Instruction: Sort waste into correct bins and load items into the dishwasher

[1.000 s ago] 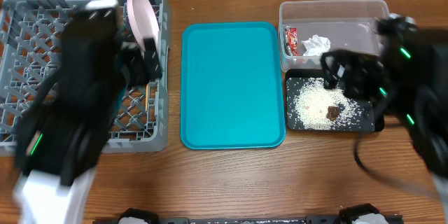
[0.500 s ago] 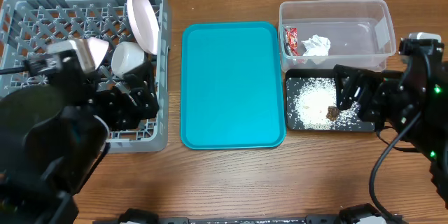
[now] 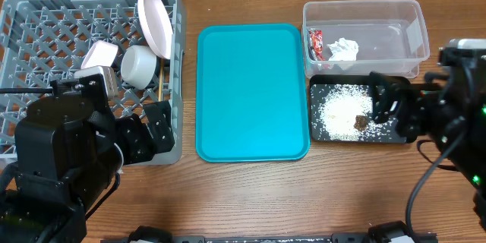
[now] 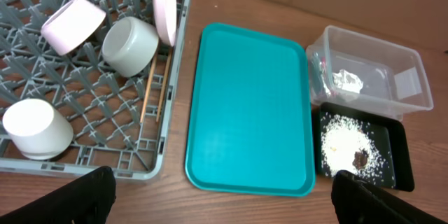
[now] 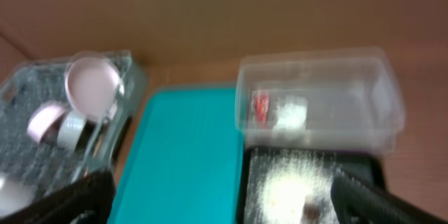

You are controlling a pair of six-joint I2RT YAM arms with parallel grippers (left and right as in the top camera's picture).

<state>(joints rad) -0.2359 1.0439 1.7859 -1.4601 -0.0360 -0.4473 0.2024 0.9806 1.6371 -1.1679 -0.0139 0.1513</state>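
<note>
The grey dish rack [image 3: 45,23] at the left holds a pinkish-white saucer [image 3: 155,20] on edge, a pale bowl [image 3: 99,55] and a white cup [image 3: 139,66]. The left wrist view also shows wooden chopsticks [image 4: 148,89] and a second white cup [image 4: 36,127] in the rack [image 4: 77,91]. The clear tub [image 3: 395,23] holds the red wrapper [image 3: 317,43] and the white tissue [image 3: 344,48]. The black tray [image 3: 323,133] holds rice [image 3: 336,108] and a brown lump [image 3: 360,121]. My left gripper [image 3: 148,133] is open and empty at the rack's front right corner. My right gripper [image 3: 386,106] is open over the black tray's right end. No large white plate is in view.
A flat teal tray [image 3: 253,91] lies bare between the rack and the bins; it also shows in the left wrist view [image 4: 248,108] and the right wrist view [image 5: 185,147]. Bare wooden table [image 3: 250,197] runs along the front. Both arms' black bodies fill the front corners.
My left arm has pulled back from over the rack toward the front, uncovering the bowl and cup. My right gripper has drifted right and forward over the black tray.
</note>
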